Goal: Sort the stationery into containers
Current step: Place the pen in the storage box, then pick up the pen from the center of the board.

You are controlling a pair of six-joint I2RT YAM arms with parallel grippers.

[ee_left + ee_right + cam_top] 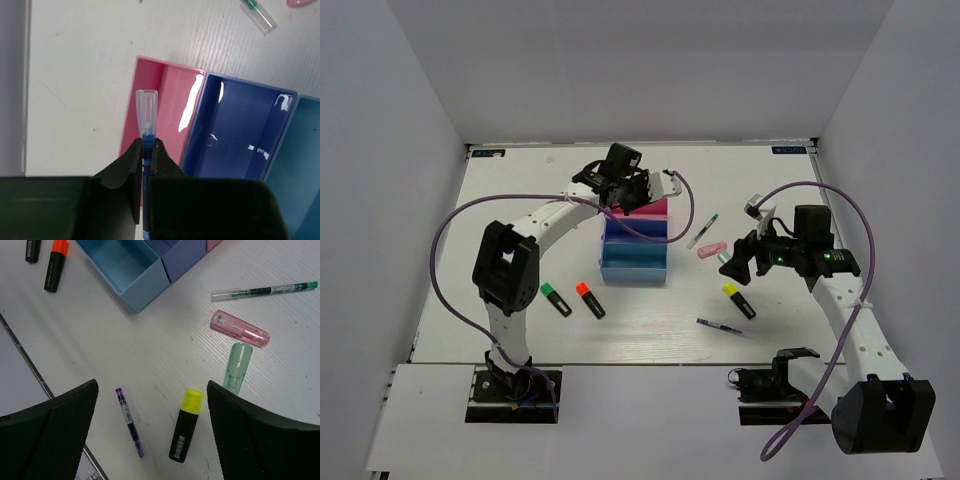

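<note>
The three joined trays stand mid-table: pink (655, 209) farthest, dark blue (638, 230), light blue (634, 262) nearest. My left gripper (146, 145) is shut on a slim blue pen with a clear cap (146, 110), held over the pink tray's (172, 95) left edge. My right gripper (151, 387) is open and empty above a yellow-capped highlighter (186, 425) and a slim purple pen (129, 421). A mint marker (237, 366), a pink marker (240, 328) and a slim green pen (265, 290) lie beyond it.
An orange-capped highlighter (590, 300) and a green-capped one (556, 299) lie left of the trays, toward the front. The dark blue tray (240, 130) shows nothing in it in the left wrist view. White walls enclose the table on three sides.
</note>
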